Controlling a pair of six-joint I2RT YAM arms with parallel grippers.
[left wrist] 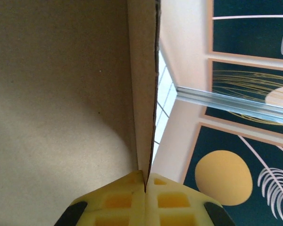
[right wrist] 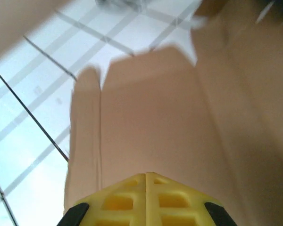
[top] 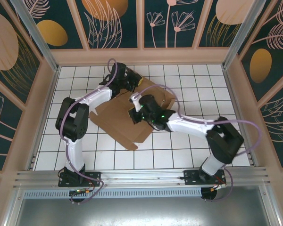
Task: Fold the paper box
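Rail: one metal rail (top: 141,176) runs along the near edge at 6 o'clock and carries both arm bases.
Arms: two. The left arm (top: 85,101) rises from 7 o'clock and the right arm (top: 193,125) from 5 o'clock. Both reach in toward the middle.
Tabletop: white tiles with dark grid lines (top: 179,146). It also shows beside the cardboard in the right wrist view (right wrist: 19,141).
Paper box: one plain brown cardboard sheet (top: 115,125). It lies on the tabletop at the centre, slightly toward 11 o'clock. Its near corner points to 6 o'clock, and a flap stands raised at its 2 o'clock side.
Right hand: over the middle of the paper box (top: 133,115). In its own wrist view the yellow pads meet with no gap (right wrist: 146,176), directly above creased cardboard (right wrist: 155,122). Nothing can be seen between them.
Left hand: at the 12 o'clock edge of the paper box (top: 132,82). In its own wrist view the yellow pads press together (left wrist: 145,181) on the thin edge of an upright cardboard flap (left wrist: 144,94).
Count of hands: two, both closed.
Wall panels: dark teal with orange discs and pale plant drawings, at 12 o'clock (top: 118,23).
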